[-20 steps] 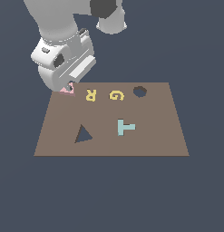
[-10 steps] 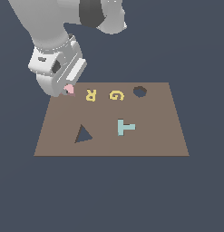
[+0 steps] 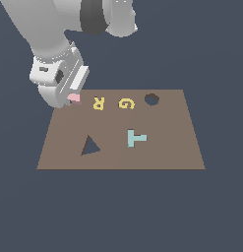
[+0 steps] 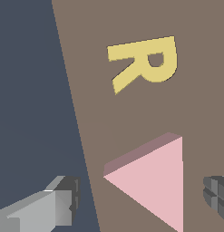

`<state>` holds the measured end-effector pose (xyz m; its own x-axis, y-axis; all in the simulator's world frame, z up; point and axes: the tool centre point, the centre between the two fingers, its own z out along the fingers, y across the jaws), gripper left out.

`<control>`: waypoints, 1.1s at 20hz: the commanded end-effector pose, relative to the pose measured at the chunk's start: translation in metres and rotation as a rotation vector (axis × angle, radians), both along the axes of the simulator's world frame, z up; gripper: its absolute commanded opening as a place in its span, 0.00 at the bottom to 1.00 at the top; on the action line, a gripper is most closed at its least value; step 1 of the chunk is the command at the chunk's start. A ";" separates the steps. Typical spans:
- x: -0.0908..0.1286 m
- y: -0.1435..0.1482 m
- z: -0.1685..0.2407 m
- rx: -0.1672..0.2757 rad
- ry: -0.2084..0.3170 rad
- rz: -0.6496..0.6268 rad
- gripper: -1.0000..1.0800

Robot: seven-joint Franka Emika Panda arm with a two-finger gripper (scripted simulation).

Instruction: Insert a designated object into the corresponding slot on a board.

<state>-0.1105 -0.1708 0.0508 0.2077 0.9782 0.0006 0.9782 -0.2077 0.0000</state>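
The pink triangle (image 4: 152, 181) lies flat on the brown board (image 3: 162, 152), at the far corner on the exterior view's left, just beside the yellow R (image 3: 98, 103) and close to the board's edge. The gripper (image 3: 69, 100) hangs right over it. In the wrist view the fingers (image 4: 63, 199) sit spread wide on either side of the triangle with clear gaps, so they aren't touching it. From the R, going toward the exterior view's right, you get the yellow G (image 3: 126, 104) and then the dark round hole (image 3: 151, 99). The triangular slot (image 3: 90, 145) is nearer the camera than the R, well apart from the pink piece, with the light-blue T (image 3: 136, 139) further right.
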 end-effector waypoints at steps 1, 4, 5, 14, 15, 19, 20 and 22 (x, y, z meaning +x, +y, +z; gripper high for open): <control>0.001 -0.001 -0.001 0.000 0.000 0.010 0.96; 0.001 -0.001 -0.001 0.000 0.000 0.008 0.96; 0.001 -0.001 -0.001 0.000 0.000 0.008 0.96; 0.001 -0.001 -0.021 -0.001 0.000 0.010 0.96; 0.001 -0.001 -0.021 -0.001 0.000 0.011 0.96; 0.001 -0.001 -0.021 -0.001 0.000 0.011 0.00; 0.001 -0.001 -0.021 -0.001 0.000 0.011 0.00; 0.001 -0.001 -0.021 -0.001 0.000 0.011 0.00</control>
<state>-0.1091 -0.1710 0.0307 0.1958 0.9807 -0.0001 0.9807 -0.1958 0.0016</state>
